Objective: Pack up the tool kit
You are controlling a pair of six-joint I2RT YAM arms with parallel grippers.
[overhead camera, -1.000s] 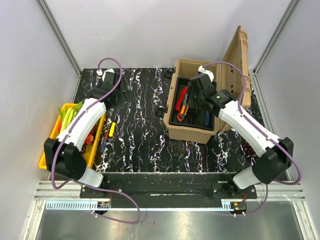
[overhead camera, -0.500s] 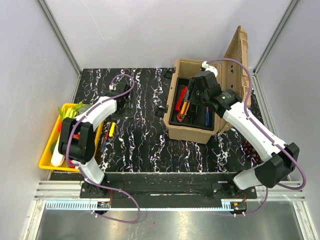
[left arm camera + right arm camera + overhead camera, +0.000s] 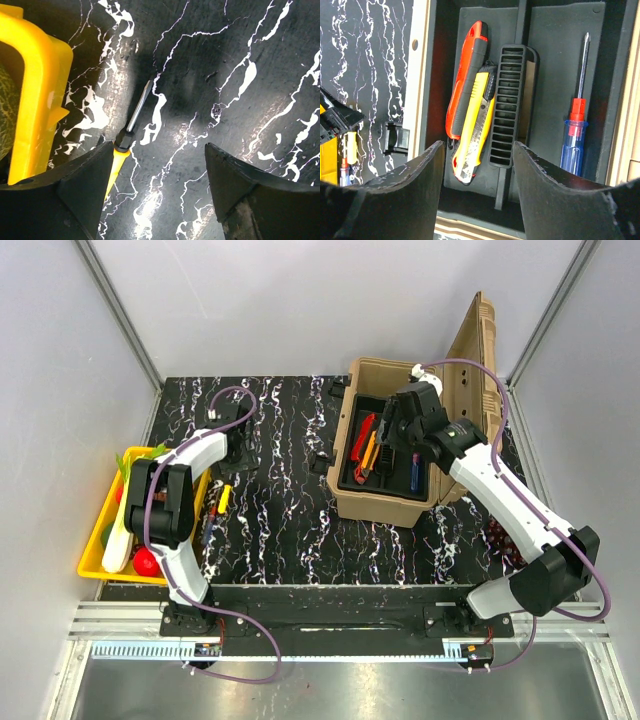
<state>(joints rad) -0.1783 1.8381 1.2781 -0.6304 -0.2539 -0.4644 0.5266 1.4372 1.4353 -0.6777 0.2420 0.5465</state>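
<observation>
Fetching step, apparently: left fingers (image 3: 75, 200) wide and empty over yellow-handled screwdriver (image 3: 138, 107) on surface (image 3: 225, 75) beside yellow tray (image 3: 35, 100). Right fingers (image 3: 400, 195) parted, empty, above open toolbox (image 3: 380, 502). Next: descend, straddle handle, close.

No word, brand, number or sign could be read in any view. The pale strip (image 3: 300, 650) along the bottom of the top view carried fine tick marks, too small to make out.
</observation>
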